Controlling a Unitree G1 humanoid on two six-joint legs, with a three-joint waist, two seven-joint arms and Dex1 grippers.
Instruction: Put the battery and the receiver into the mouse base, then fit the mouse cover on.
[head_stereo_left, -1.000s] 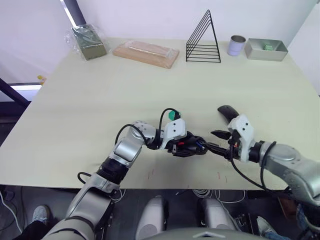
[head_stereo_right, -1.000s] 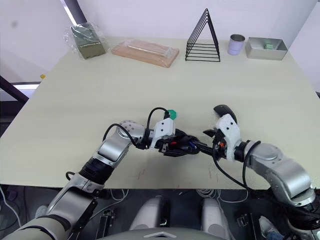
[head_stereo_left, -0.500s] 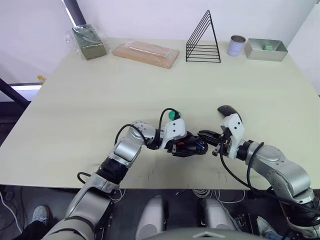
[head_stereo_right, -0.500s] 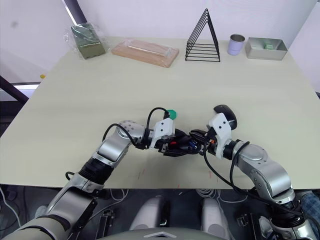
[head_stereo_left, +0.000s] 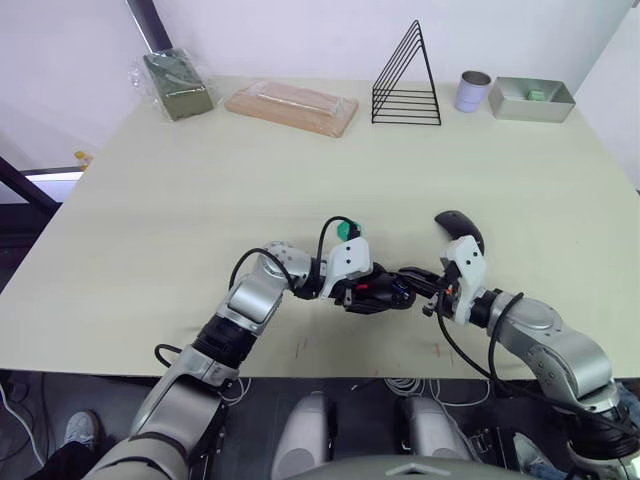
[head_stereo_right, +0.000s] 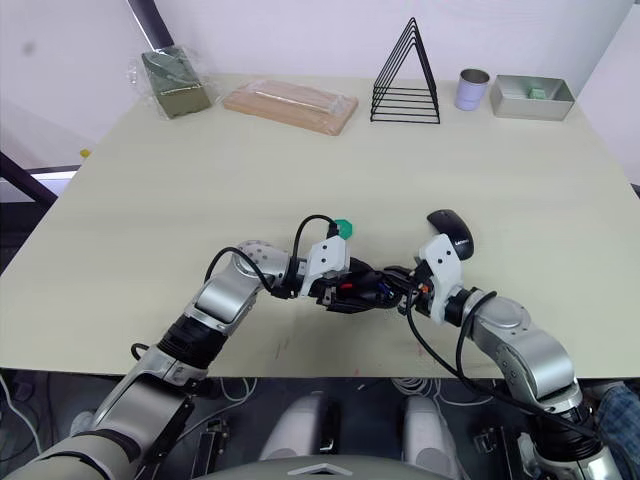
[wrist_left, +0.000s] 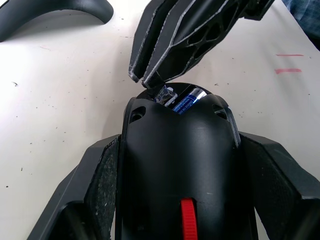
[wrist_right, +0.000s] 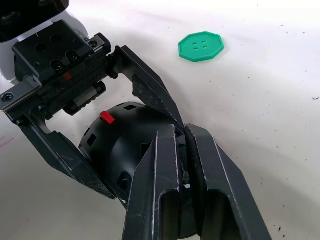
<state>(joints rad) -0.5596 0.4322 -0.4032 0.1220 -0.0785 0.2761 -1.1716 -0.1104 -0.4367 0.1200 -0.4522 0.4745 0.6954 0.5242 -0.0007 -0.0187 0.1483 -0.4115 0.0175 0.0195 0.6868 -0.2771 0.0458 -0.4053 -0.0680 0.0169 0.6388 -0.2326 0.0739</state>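
Battery (wrist_left: 186, 101) already sits in the mouse base (wrist_left: 180, 165), which your left pincer (head_stereo_left: 372, 292) clamps just above the worktop (head_stereo_left: 200, 200). Right pincer (wrist_left: 150, 80), nearly closed, presses empty at the base's slot, where the receiver already lies. Mouse cover (head_stereo_left: 460, 228) lies just beyond, unfitted.

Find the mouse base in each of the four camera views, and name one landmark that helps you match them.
Left eye view: mouse base, between both grippers near the table's front edge.
Right eye view: same place.
Left wrist view: held by the left gripper, close up.
Right wrist view: behind the right gripper.
Shared landmark: green disc.
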